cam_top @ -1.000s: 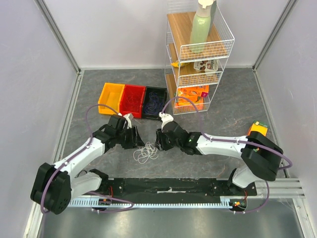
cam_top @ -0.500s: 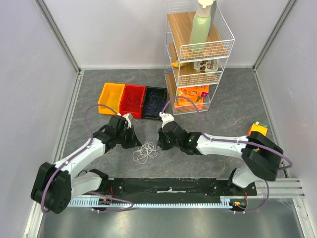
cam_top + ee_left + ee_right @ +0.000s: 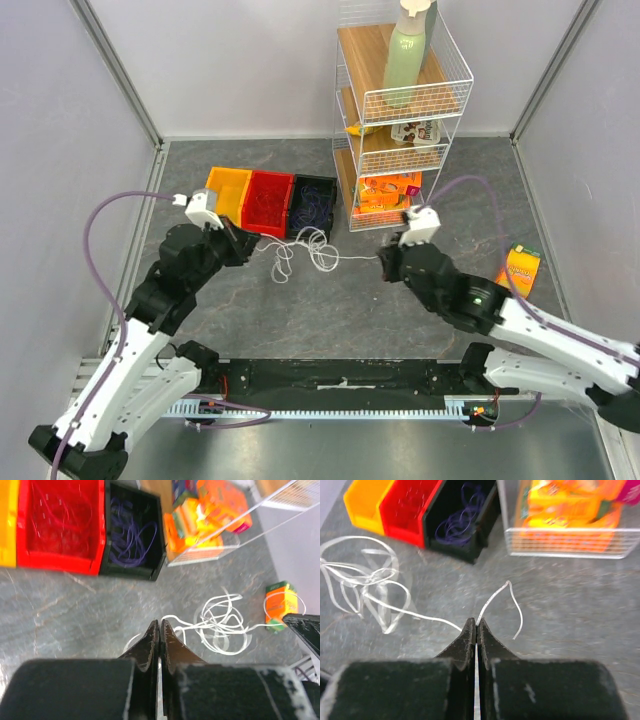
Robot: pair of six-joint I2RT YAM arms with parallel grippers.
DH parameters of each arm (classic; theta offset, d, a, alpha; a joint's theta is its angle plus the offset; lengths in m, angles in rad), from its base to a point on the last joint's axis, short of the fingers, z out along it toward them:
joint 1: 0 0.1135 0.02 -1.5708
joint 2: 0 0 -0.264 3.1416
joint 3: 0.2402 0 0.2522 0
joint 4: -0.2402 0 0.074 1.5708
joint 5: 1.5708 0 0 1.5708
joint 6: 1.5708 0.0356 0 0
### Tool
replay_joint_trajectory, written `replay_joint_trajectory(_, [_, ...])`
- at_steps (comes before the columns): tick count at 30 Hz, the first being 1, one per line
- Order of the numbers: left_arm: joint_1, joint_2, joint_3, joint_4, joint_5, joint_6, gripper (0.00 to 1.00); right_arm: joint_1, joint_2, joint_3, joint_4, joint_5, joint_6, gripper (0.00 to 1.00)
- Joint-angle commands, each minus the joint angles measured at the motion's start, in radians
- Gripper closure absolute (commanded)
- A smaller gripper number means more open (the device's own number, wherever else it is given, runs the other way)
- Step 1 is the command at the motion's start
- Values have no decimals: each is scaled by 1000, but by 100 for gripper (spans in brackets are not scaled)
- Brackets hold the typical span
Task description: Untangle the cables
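A white cable (image 3: 300, 250) hangs stretched between my two grippers, with a loose looped clump in its middle above the grey table. My left gripper (image 3: 245, 244) is shut on its left end; in the left wrist view the jaws (image 3: 159, 623) are closed and the clump (image 3: 220, 625) lies ahead to the right. My right gripper (image 3: 386, 262) is shut on the right end; in the right wrist view the strand runs into the closed tips (image 3: 476, 623) and a short free tail (image 3: 515, 610) curls beyond. The clump (image 3: 365, 587) shows at the left there. Purple cables (image 3: 462, 517) lie in a black bin.
Yellow (image 3: 225, 192), red (image 3: 268, 200) and black (image 3: 313, 205) bins stand in a row at the back. A wire shelf rack (image 3: 395, 120) with snack packs and a green bottle stands beside them. An orange and green box (image 3: 520, 268) lies at the right.
Both grippers have lifted from the table and pulled apart, left arm to the left and right arm to the right. The white cable has risen with them and stretched out between them.
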Motion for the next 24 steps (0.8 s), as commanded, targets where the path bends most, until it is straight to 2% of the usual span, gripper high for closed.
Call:
replay_joint_trajectory(1, [2, -58, 105, 31, -48, 104, 98, -4, -191, 25, -115, 208, -56, 100])
replay_joint_trajectory(5, [0, -46, 143, 26, -34, 115, 98, -4, -320, 36, -117, 257, -76, 100])
replay_joint_trajectory(12, [0, -23, 149, -27, -72, 109, 98, -4, -455, 102, -236, 442, -103, 100])
replay_joint_trajectory(17, [-1, -46, 166, -65, -184, 129, 98, -4, -550, 209, -313, 567, -177, 100])
replay_joint_trajectory(24, [0, -86, 195, -109, -371, 156, 98, -4, -674, 321, -338, 657, -286, 100])
